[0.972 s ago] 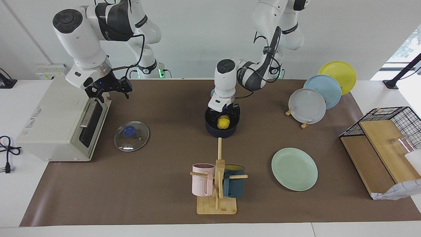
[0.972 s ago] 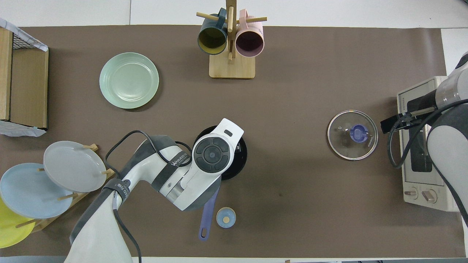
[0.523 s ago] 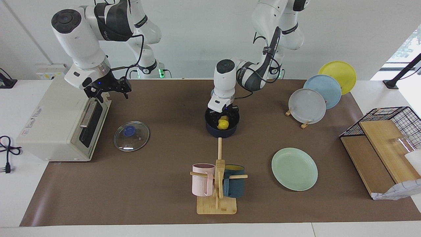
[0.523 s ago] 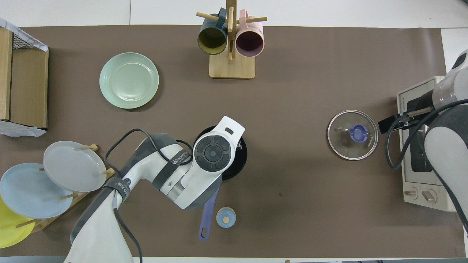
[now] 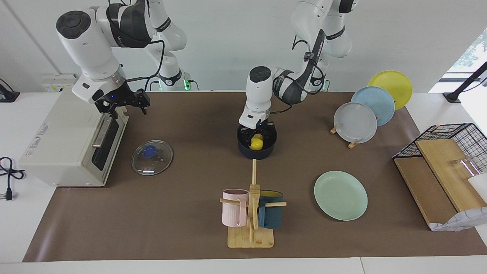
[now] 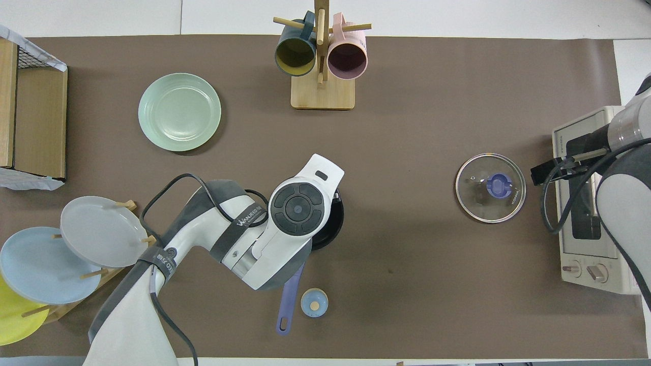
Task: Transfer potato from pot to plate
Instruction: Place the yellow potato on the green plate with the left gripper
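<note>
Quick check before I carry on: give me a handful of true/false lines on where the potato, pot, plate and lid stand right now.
1. The potato is on the plate. False: it is at the pot, between the fingers of the left gripper.
2. The plate holds nothing. True.
3. The lid sits on the pot. False: it lies on the table toward the right arm's end, beside the toaster oven.
4. The right gripper is over the toaster oven, away from the pot. True.
5. The plate is nearer to the robots than the pot. False: it lies farther from them.
</note>
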`<state>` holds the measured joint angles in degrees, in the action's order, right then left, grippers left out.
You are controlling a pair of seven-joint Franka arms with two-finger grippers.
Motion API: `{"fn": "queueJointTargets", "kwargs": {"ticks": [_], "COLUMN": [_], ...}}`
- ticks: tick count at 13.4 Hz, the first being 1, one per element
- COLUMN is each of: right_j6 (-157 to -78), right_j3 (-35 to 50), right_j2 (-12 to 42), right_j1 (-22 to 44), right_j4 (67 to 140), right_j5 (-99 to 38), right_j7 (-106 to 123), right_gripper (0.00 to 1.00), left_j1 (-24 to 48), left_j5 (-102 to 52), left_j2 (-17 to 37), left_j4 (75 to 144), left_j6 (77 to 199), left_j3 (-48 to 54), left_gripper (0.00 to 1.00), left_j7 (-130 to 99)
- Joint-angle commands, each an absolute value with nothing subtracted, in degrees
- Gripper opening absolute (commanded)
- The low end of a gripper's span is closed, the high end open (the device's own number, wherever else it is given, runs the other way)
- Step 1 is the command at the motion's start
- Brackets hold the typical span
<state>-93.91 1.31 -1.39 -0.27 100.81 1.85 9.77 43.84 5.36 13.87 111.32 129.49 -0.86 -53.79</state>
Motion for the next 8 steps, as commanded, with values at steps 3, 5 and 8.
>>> {"fn": "queueJointTargets", "kwargs": {"ticks": [3,5,8], "right_j6": [-93.4,-93.6,-93.3], "right_j3": [1.1,1.3,1.1], "right_j2": [-1.1,-1.2,-1.2], "right_j1": [-0.8,-0.7,-0.7], "right_j4": [99.2,99.2,98.8], "right_j5": [1.6,1.4,1.4], "right_j7": [7.8,2.3,2.0], "right_gripper": [1.00,1.00,1.00], "left_j1": [43.2,39.9,33.7], "left_j5": [6.1,4.5,-0.5], "left_j2": [10.4,10.0,12.6], "left_j4": [106.2,103.1,93.5], "left_j6": [119.7,115.9,108.2], "left_j3": [-1.7,-1.3,-1.7], "left_gripper": [0.00,0.00,0.00], "left_j7": [-53.3,-49.8,-41.6]}}
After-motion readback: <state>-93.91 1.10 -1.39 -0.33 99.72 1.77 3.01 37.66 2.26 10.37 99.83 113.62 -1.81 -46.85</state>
